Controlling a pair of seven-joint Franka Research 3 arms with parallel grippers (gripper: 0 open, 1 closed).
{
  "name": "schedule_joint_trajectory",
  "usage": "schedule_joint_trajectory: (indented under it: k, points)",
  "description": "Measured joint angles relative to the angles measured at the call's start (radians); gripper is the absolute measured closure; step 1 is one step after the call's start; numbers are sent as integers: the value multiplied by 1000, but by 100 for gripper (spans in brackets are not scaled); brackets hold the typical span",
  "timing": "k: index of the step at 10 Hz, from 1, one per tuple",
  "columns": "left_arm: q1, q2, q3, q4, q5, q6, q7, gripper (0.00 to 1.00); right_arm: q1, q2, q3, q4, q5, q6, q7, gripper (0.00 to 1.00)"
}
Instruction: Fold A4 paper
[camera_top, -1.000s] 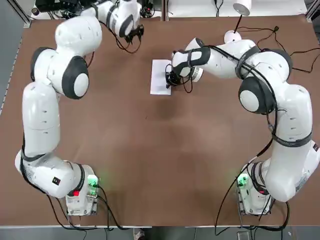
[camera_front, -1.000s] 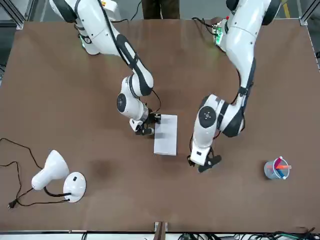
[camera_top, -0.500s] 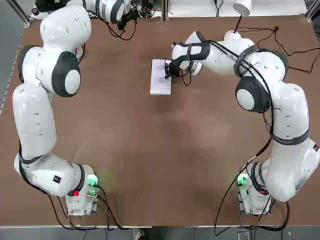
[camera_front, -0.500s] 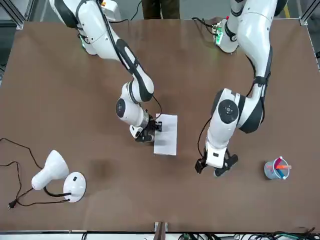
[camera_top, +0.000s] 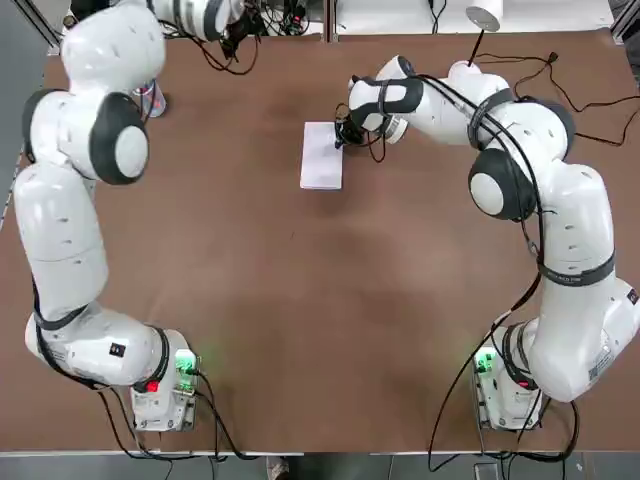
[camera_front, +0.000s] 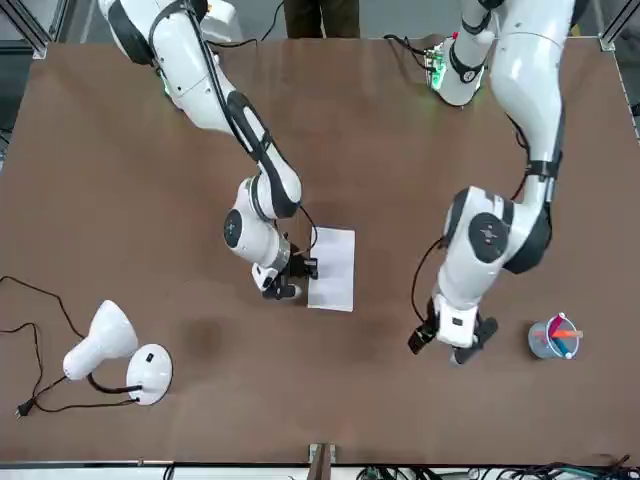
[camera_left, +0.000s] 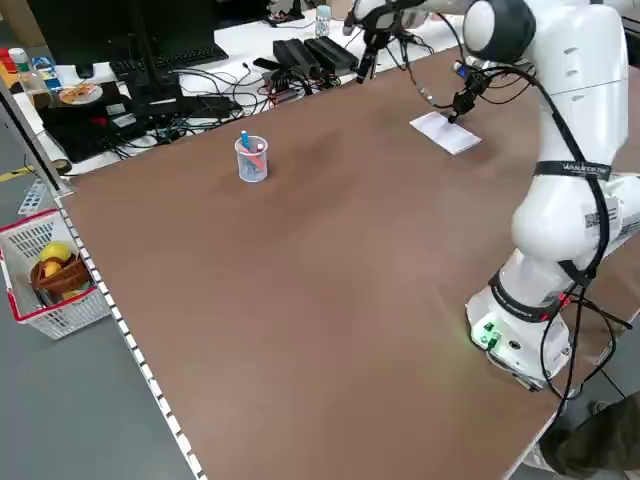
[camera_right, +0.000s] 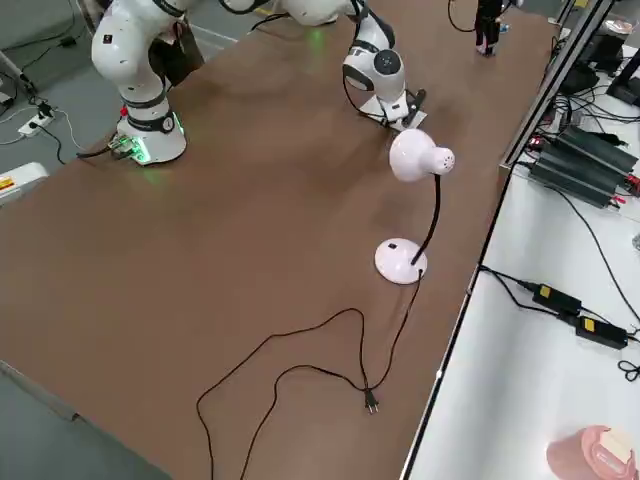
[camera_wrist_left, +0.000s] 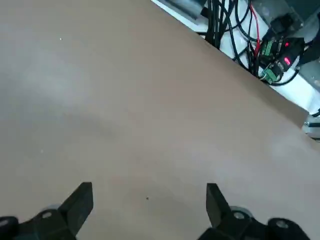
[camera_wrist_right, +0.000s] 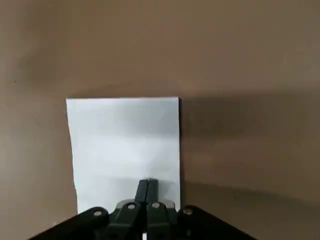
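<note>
The A4 paper (camera_top: 320, 155) lies flat on the brown table as a narrow white rectangle, also seen from the front (camera_front: 333, 268) and the left side (camera_left: 445, 132). My right gripper (camera_top: 342, 138) is shut, its tips at the sheet's right edge near the far corner. In the right wrist view the closed fingertips (camera_wrist_right: 148, 187) sit over the paper (camera_wrist_right: 122, 140); I cannot tell whether they touch it. My left gripper (camera_front: 455, 345) hangs open with nothing in it, well left of the sheet near the far edge. The left wrist view shows the left gripper (camera_wrist_left: 148, 200) over bare table.
A white desk lamp (camera_front: 100, 345) with a round base (camera_front: 150, 370) and trailing cord stands at the far right. A clear cup (camera_front: 552, 338) holding pens stands at the far left, close to the left gripper. Cables and power strips lie past the far edge.
My left arm swung away from the paper toward the far left and its jaws opened wide. My right gripper slid along the sheet's right edge toward the far side, still shut.
</note>
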Motion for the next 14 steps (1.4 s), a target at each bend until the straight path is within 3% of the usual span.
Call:
schedule_joint_trajectory:
  k: [2, 5, 8, 11, 14]
  points:
    - [107, -2, -36, 1, 0, 0, 147, 0, -2, 20, -10, 33, 0, 0, -1, 98]
    - [168, -49, -36, -7, -1, -53, 351, 0, -3, 30, -13, 61, 0, 0, -1, 98]
    - [186, -144, -27, -90, -5, -86, 471, 0, -3, 42, -13, 90, 0, 0, -1, 99]
    - [187, -246, 23, -206, -33, -89, 566, 0, -3, 87, -19, 136, 0, 0, -3, 99]
    - [166, -325, 57, -246, -112, -165, 612, 0, -2, 103, -27, 160, 0, 0, -4, 99]
